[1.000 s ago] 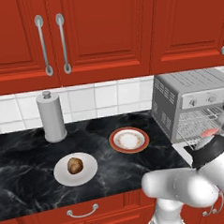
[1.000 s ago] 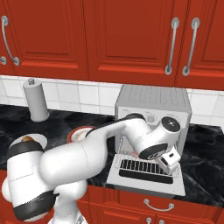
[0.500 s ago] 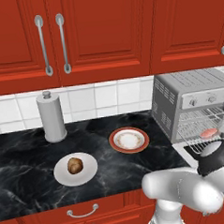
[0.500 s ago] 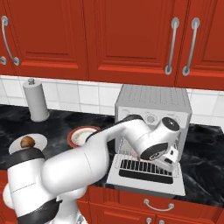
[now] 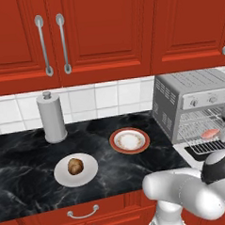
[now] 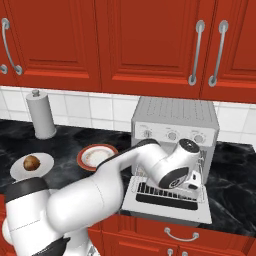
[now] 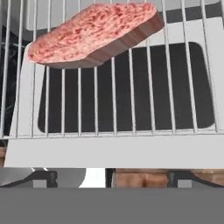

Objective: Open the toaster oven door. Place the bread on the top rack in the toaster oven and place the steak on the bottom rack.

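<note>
Resting flat on a pulled-out silver wire rack point(image 7: 131, 109) of the boxy silver-grey toaster oven point(image 6: 175, 125), the pinkish-red steak slab point(image 7: 94, 33) lies crosswise ahead of the dark two-finger gripper point(image 7: 109, 177), fingers spread, empty; the brown bread roll point(image 5: 75, 166) sits far left on its white plate point(image 5: 59, 176).

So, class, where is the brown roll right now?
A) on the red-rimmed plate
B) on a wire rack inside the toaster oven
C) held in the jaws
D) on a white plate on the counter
D: the bread sits on the white plate on the counter, away from the toaster oven.
</note>
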Tool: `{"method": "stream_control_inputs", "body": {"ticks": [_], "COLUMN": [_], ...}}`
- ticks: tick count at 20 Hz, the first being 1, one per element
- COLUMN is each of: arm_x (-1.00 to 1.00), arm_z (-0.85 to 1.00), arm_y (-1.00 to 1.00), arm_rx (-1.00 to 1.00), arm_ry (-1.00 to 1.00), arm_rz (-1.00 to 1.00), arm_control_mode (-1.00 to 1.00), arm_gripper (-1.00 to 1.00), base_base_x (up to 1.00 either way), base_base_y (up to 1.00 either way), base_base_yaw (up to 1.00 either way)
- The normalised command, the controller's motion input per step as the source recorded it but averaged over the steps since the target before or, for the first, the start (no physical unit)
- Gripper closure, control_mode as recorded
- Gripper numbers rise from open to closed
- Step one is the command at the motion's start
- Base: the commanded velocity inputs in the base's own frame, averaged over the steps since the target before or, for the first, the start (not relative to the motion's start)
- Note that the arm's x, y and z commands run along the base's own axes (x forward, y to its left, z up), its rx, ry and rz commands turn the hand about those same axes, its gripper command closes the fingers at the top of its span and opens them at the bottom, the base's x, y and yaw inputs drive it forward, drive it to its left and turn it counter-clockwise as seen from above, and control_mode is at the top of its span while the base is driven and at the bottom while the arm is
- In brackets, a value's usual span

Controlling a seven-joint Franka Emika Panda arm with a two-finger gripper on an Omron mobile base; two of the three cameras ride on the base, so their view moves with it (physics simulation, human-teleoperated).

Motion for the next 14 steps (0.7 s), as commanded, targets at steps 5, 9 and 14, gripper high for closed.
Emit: {"method": "stream_control_inputs", "body": {"ticks": [5,9,14], "arm_x": [-0.01,-0.1,-0.04], "arm_z": [-0.18,-0.22,-0.21], "arm_y": [0.1,0.02,0.02], "arm_rx": [-0.01,-0.03,0.0], "arm_ry": [0.02,0.04,0.01], "arm_rz": [0.11,0.11,0.09], "arm_control_mode": [-1.0,-1.0,-1.0], "arm_gripper": [-1.0,-1.0,-1.0], "base_base_x": [0.0,0.0,0.0], "base_base_y": [0.0,0.0,0.0], "base_base_yaw": [0.0,0.0,0.0]}}
